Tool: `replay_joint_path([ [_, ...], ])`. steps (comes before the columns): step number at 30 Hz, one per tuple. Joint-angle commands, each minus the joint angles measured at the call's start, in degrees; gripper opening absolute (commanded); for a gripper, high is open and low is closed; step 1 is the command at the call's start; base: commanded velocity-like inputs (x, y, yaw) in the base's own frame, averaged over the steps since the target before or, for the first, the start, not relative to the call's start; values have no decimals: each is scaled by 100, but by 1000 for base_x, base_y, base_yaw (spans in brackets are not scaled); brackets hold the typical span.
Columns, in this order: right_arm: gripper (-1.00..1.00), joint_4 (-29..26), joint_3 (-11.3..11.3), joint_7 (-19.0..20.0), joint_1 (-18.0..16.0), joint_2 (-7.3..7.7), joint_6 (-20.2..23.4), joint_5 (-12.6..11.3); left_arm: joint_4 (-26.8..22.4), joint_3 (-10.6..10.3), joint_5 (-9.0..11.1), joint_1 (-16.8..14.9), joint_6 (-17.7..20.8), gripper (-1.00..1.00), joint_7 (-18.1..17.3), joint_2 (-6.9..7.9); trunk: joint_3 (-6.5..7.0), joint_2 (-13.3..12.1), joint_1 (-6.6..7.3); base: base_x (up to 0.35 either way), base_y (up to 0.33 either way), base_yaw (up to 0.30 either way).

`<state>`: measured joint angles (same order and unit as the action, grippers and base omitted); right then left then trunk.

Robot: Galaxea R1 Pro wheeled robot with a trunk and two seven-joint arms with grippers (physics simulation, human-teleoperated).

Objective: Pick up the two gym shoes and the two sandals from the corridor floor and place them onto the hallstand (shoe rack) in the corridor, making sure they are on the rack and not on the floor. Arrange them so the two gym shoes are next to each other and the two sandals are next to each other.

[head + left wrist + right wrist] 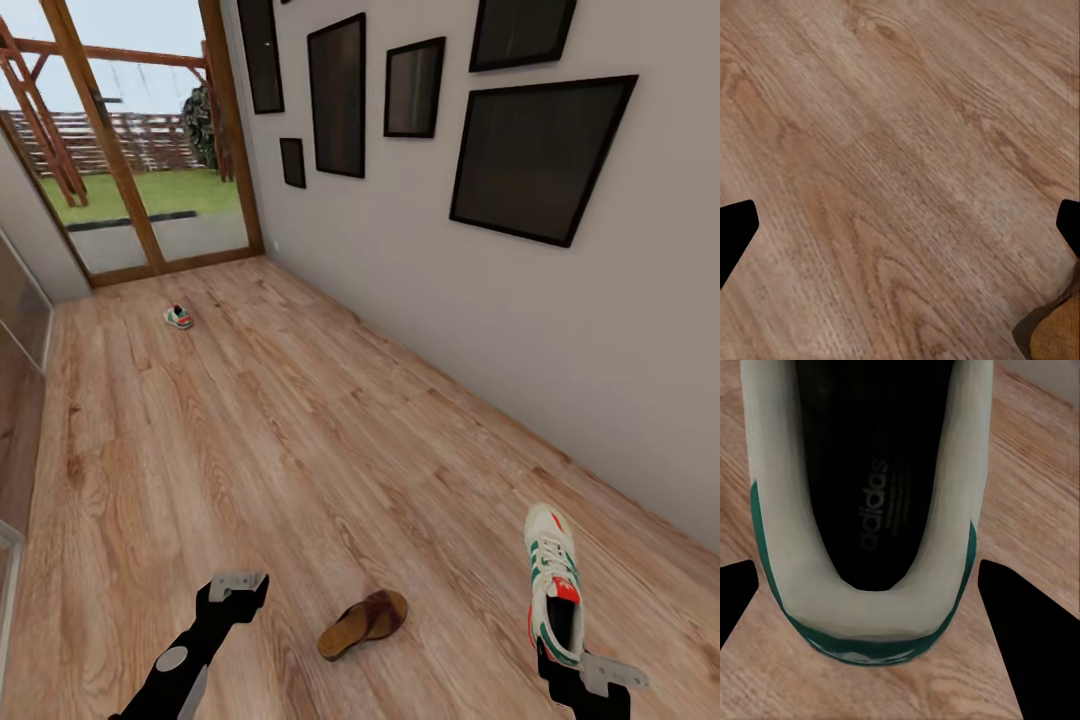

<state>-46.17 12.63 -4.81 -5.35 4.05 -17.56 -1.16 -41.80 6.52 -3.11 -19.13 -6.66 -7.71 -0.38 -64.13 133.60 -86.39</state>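
The corridor floor [260, 420] is light brown wood-grain planking with wavy knots, running toward a glass door with a wooden frame [150, 150] at eleven o'clock. The wall [560, 340] on the right is plain pale plaster hung with dark, flat rectangular picture frames [540, 150].

One gym shoe [553, 585], white with green side stripes and a red-orange tongue, sits at about five o'clock in the head view, toe pointing away. The right gripper [560, 668] is at its heel; in the right wrist view its dark fingers [1027, 645] flank the padded white heel collar and green heel patch of that shoe [870, 510], clasping it.

A brown sandal [363, 622], flat, with a tan footbed and a wide leathery strap, lies on the planks at six o'clock, between the two arms. The left gripper [238, 590] hovers near it at seven o'clock, spread wide apart with nothing between the fingers [735, 229].

The second gym shoe [178, 317] lies small and far off at about half past nine, near the door.
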Motion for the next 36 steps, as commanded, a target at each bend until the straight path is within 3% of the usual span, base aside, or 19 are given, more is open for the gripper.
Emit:
replay_joint_path([
  [1, -100, 5, -5, -15, -2, 1, -18, -10, 5, 22, -36, -3, -20, 100, -39, -8, -4, 1, -1, 222, 142, 0],
  [13, -100, -16, -6, -16, -1, -1, -19, -15, -17, 18, -32, -3, -23, 100, -41, -3, -4, 1, -1, 67, 39, 0],
  [16, -100, -5, -6, -12, -2, -1, -11, -13, -13, 8, -216, -11, 2, 100, -124, 21, -4, 1, -1, 0, 0, 0],
  [17, -100, -18, -12, -5, -1, -1, -6, -15, -18, -3, -512, -62, 31, 100, -338, 122, -4, 1, -1, 0, 0, 0],
  [19, -100, -25, -11, -4, -1, 3, -1, -15, -15, -32, -780, -76, 61, 100, -668, 211, -4, 1, -1, 0, 0, 0],
  [20, -100, -40, -9, 0, -3, 13, 7, -15, -12, -56, -1057, -97, 125, 100, -1170, 279, -4, 1, -1, 0, 0, 0],
  [23, -100, -153, -7, 9, -8, 44, 24, -15, -10, -76, -1461, -215, 363, 100, -2112, 312, -4, 1, -1, 0, 0, 0],
  [25, -100, -271, -7, 11, -8, 50, 32, -15, -4, -81, -1617, -294, 479, 100, -2417, 305, -4, 1, -1, 0, 0, 0],
  [26, -100, -525, -9, 13, -9, 55, 51, -12, 31, -85, -1894, -410, 629, 100, -2729, 278, -4, 1, -1, 0, 0, 0],
  [29, -100, -934, -14, 37, -8, 59, 210, -9, 57, -88, -2288, -527, 732, 100, -2930, 239, -4, 1, -1, 0, 0, 0],
  [31, -100, -1300, -19, 129, -9, 63, 541, -5, 66, -89, -2574, -579, 768, 100, -3012, 200, -4, 1, -1, 0, 0, 0],
  [33, -100, -2014, -19, 599, -10, 72, 1385, 0, 74, -93, -2909, -614, 785, 100, -3086, 129, -4, 1, -1, 0, 0, 0],
  [36, -100, -2701, -16, 1274, -30, 107, 2153, 15, 96, -178, -3055, -623, 788, 100, -3111, 107, -4, 1, -1, 0, 0, 0],
])
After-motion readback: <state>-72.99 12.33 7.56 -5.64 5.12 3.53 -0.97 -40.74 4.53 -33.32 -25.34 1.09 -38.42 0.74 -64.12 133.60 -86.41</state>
